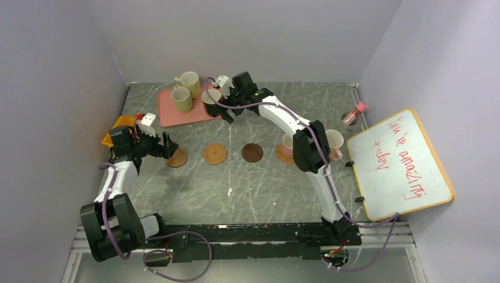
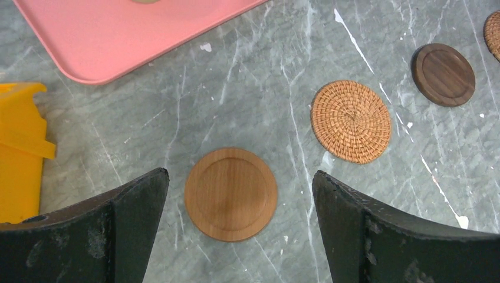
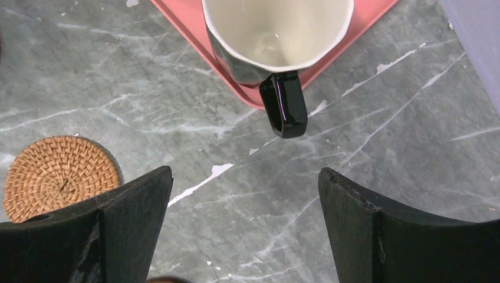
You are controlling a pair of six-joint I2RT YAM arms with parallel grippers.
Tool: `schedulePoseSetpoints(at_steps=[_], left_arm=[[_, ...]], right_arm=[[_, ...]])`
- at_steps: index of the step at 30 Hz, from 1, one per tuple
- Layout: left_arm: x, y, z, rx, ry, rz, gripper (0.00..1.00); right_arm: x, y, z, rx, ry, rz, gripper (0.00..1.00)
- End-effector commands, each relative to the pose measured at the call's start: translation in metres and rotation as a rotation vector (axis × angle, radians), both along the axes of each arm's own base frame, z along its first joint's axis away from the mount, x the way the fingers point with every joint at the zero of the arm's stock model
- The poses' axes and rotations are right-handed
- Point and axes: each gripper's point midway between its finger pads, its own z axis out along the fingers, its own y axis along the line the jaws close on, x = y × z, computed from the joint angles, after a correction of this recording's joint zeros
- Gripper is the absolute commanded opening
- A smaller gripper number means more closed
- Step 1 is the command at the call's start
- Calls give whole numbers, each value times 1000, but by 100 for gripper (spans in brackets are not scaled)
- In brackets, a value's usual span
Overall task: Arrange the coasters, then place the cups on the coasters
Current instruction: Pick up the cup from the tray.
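Note:
Three bare coasters lie in a row: a tan wooden one [image 1: 177,157] [image 2: 230,193], a woven one [image 1: 215,154] [image 2: 351,121] and a dark brown one [image 1: 252,152] [image 2: 443,74]. A pink cup [image 1: 288,145] stands on a fourth coaster [image 1: 282,155], half hidden by the right arm. Another pink cup [image 1: 335,142] stands to its right. Two yellow-green cups [image 1: 190,84] [image 1: 181,99] and a black cup [image 1: 211,101] [image 3: 277,35] are on the pink tray [image 1: 168,115]. My left gripper [image 1: 168,146] [image 2: 240,173] is open over the wooden coaster. My right gripper [image 1: 227,114] [image 3: 244,170] is open just short of the black cup's handle [image 3: 284,103].
A yellow object [image 1: 118,127] [image 2: 17,153] lies left of the left gripper. A small clear jar with a pink lid [image 1: 354,115] and a whiteboard [image 1: 401,162] sit at the right. Walls close in the table on three sides.

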Motion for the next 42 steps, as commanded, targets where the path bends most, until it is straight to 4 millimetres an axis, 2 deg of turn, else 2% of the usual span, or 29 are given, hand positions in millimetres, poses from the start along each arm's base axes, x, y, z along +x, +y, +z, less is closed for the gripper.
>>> schedulePoseSetpoints(at_steps=[1,9,15,19,28,34,38,42], left_arm=[[7,1,21,45,-123,-29,96],[5,1,17,51,-128,-27,96],[4,1,18,60,-144,-24,96],[4,0,17,56,-143,-28,96],[4,-1,16,45,-137,-33,96],[4,-2,15,41,-135,-37,96],[4,-2,16,40,-136,-39,96],[3,-2,16,41,-138,-39,96]], right_arm=[[16,20,25,95,-89,12,97],[37,33,14,127,-79,-34,95],[47,36,0,118,-83,-56,92],[41,43,-6,134,-48,-16,85],[28,54,-9,152,-5,24,61],[12,68,-13,165,41,55,58],[25,64,-19,142,8,-38,57],[38,59,-16,143,-26,-116,49]])
